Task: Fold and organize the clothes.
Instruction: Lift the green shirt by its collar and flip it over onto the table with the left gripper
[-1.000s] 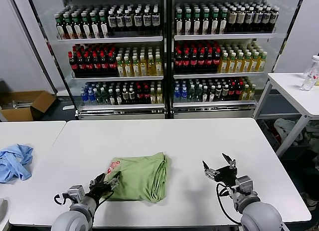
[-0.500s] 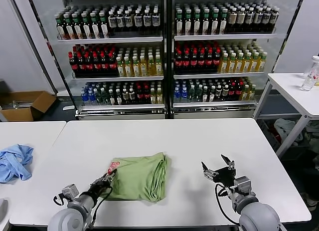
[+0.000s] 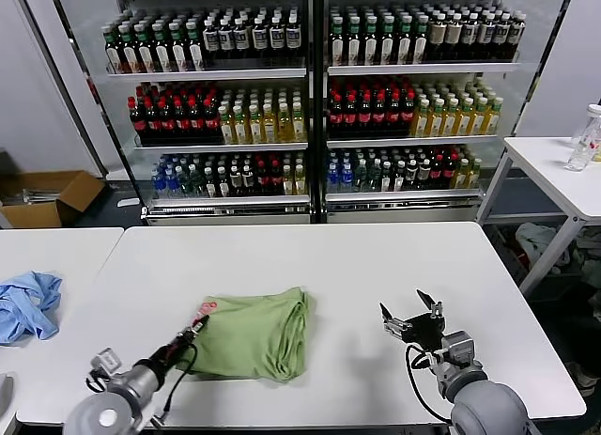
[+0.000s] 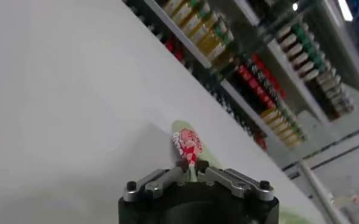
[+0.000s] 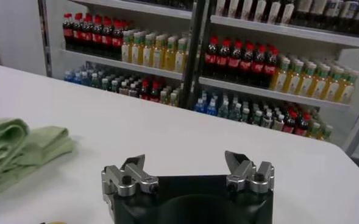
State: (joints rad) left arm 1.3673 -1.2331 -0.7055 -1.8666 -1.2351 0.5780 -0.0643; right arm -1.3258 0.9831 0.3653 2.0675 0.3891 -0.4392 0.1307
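A pale green shirt (image 3: 254, 334) lies folded on the white table (image 3: 310, 256), left of centre, with a bit of red-and-white print at its far left corner (image 3: 201, 310). My left gripper (image 3: 193, 328) is shut on that corner; the left wrist view shows the jaws (image 4: 191, 164) pinching the printed cloth (image 4: 187, 145). My right gripper (image 3: 409, 315) is open and empty above the table, right of the shirt. In the right wrist view the open gripper (image 5: 188, 163) has the shirt's folded edge (image 5: 11, 143) off to one side.
A crumpled blue garment (image 3: 26, 303) lies on the neighbouring table at the left. Drink coolers (image 3: 310, 97) full of bottles stand behind the table. A side table with a bottle (image 3: 584, 139) is at the far right, a cardboard box (image 3: 47, 195) on the floor at the left.
My left arm has turned and its gripper has closed on the shirt's corner, and the shirt has shifted slightly left with it. The right gripper has hardly moved.
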